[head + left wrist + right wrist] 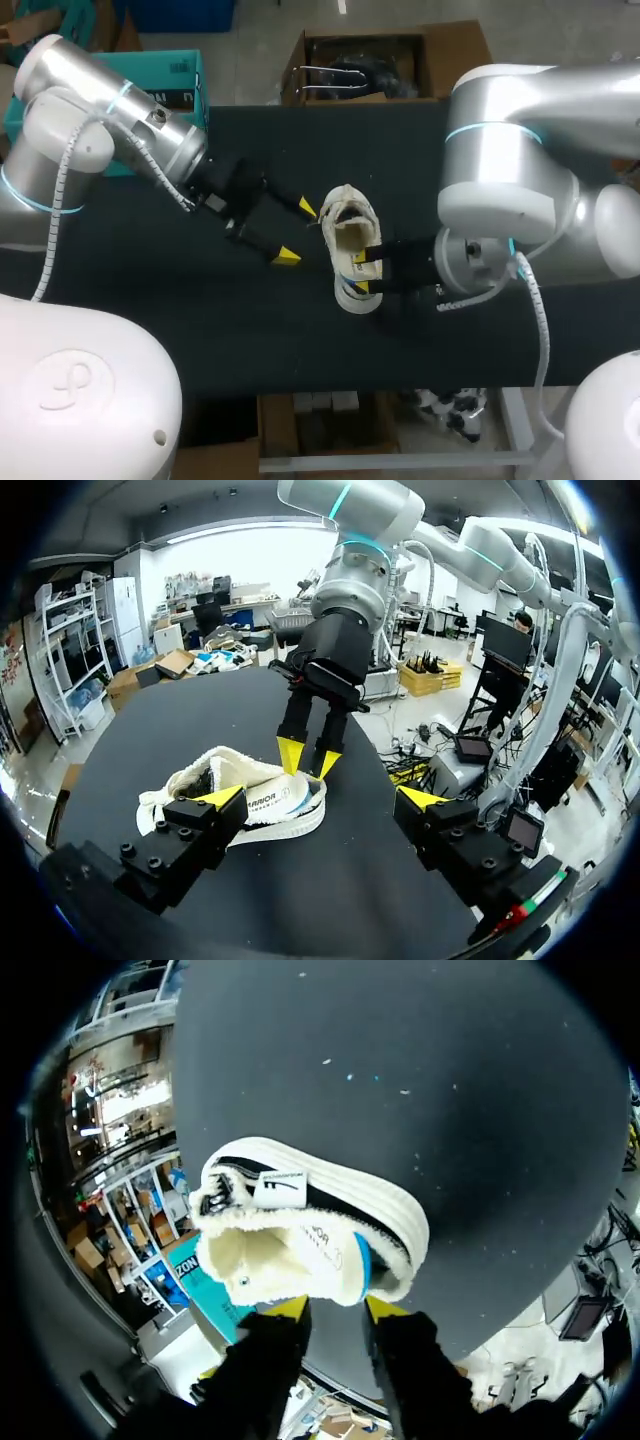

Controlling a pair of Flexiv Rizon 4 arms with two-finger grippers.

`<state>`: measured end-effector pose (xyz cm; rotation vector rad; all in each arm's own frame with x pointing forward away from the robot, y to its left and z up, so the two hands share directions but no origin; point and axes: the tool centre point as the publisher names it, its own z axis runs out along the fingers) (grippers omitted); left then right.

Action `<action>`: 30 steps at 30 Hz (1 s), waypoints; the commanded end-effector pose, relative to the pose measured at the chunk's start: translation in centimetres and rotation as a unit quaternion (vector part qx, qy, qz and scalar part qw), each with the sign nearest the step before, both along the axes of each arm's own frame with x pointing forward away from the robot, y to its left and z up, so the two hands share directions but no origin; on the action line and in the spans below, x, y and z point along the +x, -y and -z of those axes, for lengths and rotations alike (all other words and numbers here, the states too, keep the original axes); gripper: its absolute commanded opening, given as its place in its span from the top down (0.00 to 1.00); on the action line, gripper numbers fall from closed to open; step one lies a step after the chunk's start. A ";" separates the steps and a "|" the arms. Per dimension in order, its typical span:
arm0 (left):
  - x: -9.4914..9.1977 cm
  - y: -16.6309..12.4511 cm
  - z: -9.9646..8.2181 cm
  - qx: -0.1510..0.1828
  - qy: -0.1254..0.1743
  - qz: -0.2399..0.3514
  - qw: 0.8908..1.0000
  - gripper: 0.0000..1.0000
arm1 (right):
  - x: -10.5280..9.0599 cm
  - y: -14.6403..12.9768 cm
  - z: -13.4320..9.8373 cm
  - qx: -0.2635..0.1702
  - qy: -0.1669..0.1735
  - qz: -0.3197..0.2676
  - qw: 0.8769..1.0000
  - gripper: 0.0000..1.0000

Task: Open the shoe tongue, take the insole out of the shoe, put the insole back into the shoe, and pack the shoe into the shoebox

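The right gripper (361, 272) has its two yellow tips a little apart, closing around the heel end of the insole (345, 215). In the left wrist view one tip is over the insole and the other just past its heel end. In its own wrist view the blue-edged heel end of the insole lies between the two tips. The left gripper (296, 232) stands wide apart and holds nothing. The shoe is just ahead of it, with one tip beside the shoe's side and the other clear of it over the bare mat.

In the head view the shoe lies near the middle of the table (200, 320), opening upward, with the toe toward 12 o'clock and the heel toward 6. It is white with a cream fleece lining, a blue edge on the heel end of the insole and a dark band along the side. The right arm reaches it from 4 o'clock, and the left gripper is at its 9 o'clock.

The table top is a flat black mat with a few pale specks. A teal shoebox (150, 65) stands at 10 o'clock from the shoe, well apart from it and partly behind the left arm.

The shoe carries a small white tab (280, 1188) with dark print, there is more print on its insole, and the shoebox has lettering on its side.
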<state>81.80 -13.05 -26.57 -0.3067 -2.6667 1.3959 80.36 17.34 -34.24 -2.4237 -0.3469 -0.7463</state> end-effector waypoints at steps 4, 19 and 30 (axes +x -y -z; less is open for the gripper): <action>-0.9 -0.8 0.0 0.004 -0.014 -0.015 1.000 0.00 | 1.1 -0.8 -0.5 -0.007 -0.027 -0.032 0.999 1.00; -1.3 -4.8 -0.7 0.016 -0.030 -0.062 0.998 0.00 | 3.6 -1.0 4.5 0.019 -0.048 -0.042 0.998 1.00; -1.5 -6.4 -1.5 0.027 -0.043 -0.092 0.994 0.00 | 3.6 -0.9 6.6 0.025 -0.071 -0.033 0.997 1.00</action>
